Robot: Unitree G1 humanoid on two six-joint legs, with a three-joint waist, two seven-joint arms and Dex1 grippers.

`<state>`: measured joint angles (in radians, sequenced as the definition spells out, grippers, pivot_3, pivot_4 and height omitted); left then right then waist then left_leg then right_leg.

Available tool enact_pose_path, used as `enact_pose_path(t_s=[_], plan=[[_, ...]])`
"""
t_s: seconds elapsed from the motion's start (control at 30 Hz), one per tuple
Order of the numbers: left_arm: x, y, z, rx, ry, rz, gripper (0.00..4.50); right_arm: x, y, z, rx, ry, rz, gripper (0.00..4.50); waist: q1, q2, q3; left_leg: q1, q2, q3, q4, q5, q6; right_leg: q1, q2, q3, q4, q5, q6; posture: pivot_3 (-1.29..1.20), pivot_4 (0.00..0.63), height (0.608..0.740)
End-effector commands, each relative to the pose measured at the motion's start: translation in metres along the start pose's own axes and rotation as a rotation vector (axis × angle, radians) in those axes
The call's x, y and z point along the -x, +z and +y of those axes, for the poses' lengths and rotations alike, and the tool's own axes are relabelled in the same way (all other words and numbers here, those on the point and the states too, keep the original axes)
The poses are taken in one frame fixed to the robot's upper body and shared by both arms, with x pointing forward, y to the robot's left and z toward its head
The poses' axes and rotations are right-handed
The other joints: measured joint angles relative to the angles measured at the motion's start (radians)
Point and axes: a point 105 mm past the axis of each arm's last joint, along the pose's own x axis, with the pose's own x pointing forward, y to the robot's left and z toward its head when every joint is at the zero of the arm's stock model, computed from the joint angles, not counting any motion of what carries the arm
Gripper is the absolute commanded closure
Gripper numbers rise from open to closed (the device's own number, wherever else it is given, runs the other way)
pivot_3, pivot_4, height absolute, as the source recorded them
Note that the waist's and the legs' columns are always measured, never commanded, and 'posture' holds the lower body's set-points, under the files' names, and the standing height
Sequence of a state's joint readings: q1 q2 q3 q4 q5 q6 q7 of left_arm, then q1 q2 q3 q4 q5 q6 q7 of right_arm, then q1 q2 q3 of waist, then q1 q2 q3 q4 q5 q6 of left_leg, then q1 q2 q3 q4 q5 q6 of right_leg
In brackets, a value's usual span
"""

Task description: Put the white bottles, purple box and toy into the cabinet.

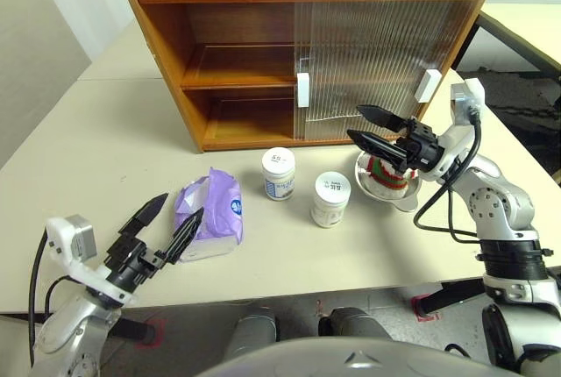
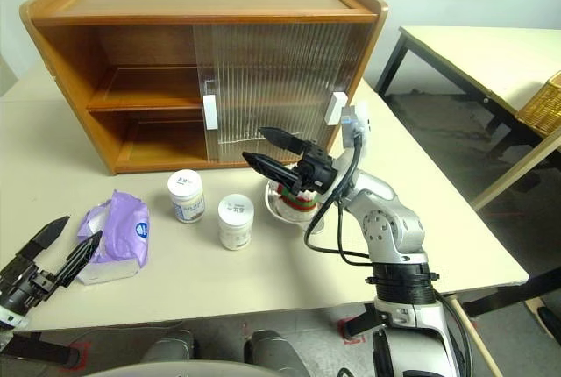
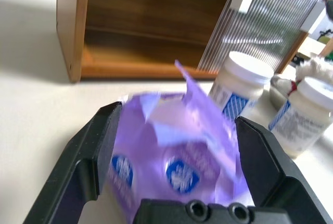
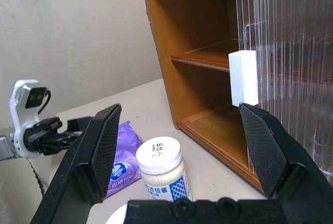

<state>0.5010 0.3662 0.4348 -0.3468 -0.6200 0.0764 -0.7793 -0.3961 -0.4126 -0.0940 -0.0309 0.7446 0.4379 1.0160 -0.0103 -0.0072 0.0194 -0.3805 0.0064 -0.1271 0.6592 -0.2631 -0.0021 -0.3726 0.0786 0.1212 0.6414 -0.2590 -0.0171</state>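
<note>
The purple box (image 1: 213, 209) lies crumpled on the table in front of the cabinet (image 1: 228, 70), whose left half stands open. My left gripper (image 1: 182, 204) is open and level at the box's near side; the box shows between its fingers in the left wrist view (image 3: 177, 151), not gripped. Two white bottles (image 1: 279, 173) (image 1: 330, 199) stand upright to the right of the box. The toy (image 1: 386, 174) sits in a white bowl, partly hidden by my right gripper (image 1: 354, 123). That gripper hangs open above it, pointing left with nothing in it.
Both ribbed sliding doors (image 1: 368, 53) cover the cabinet's right half, with white handles (image 1: 303, 89). The white bowl (image 1: 396, 197) is close to the right bottle. The table's front edge is near my left arm. A second table (image 2: 473, 53) and a wicker basket (image 2: 543, 105) stand to the right.
</note>
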Motion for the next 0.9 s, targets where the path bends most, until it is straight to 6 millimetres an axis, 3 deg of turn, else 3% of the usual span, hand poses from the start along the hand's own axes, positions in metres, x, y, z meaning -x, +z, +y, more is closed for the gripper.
enact_pose_path(t_s=[0.03, 0.53, 0.9], plan=[[0.004, -0.014, -0.002, -0.003, -0.014, 0.052, 0.02, -0.002, 0.001, 0.0, 0.006, 0.009, 0.015, 0.0, 0.0, 0.001, 0.0, 0.0, 0.0, 0.0, 0.0, 0.0, 0.0, 0.0, 0.0, 0.0, 0.0, 0.0, 0.0, 0.02, 0.038, 0.74], [-0.008, -0.047, 0.003, 0.004, 0.002, 0.159, 0.02, -0.001, 0.007, 0.002, 0.024, -0.001, 0.014, 0.0, -0.004, 0.002, 0.0, 0.0, 0.0, 0.0, 0.0, -0.001, -0.002, -0.003, 0.0, 0.0, 0.008, -0.003, -0.005, -0.01, 0.037, 0.74], [0.008, -0.056, 0.008, 0.033, 0.036, 0.228, 0.02, 0.0, 0.007, 0.004, 0.027, -0.003, 0.009, 0.0, -0.008, 0.002, 0.0, 0.0, 0.0, 0.0, 0.0, -0.001, -0.002, -0.003, 0.0, 0.0, 0.008, -0.005, -0.002, -0.01, 0.036, 0.74]])
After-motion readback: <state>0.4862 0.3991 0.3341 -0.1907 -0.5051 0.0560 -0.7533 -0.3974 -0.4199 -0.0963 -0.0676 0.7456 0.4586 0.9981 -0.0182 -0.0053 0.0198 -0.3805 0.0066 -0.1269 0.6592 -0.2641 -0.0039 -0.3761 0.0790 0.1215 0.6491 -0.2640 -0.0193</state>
